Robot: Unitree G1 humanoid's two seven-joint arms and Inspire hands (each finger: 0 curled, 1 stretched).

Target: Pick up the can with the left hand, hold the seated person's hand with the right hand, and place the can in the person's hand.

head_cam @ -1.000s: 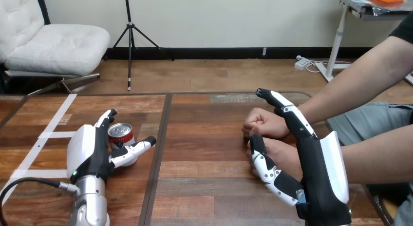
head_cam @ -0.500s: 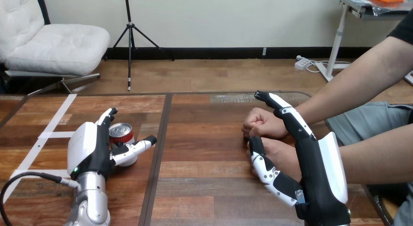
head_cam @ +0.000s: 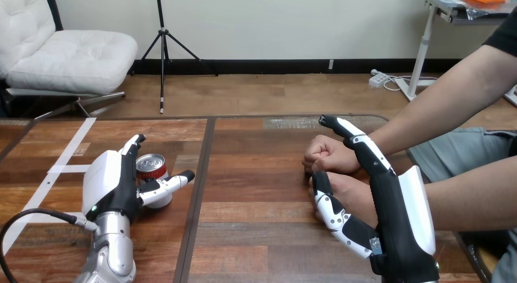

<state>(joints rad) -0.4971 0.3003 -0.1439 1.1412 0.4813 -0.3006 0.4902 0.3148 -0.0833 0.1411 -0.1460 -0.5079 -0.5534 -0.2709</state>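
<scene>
My left hand (head_cam: 113, 188), spread, brackets the can (head_cam: 150, 166), which stands unlifted at the left. My right hand (head_cam: 399, 216), also spread, flanks the person's near hand (head_cam: 350, 194) at the right, apparently unclasped. All 3 steps remain.

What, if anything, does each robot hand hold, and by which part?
Nothing yet. The left hand is open, the can standing between its thumb and fingers. The right hand is open beside the person's hands, not curled round them.
</scene>
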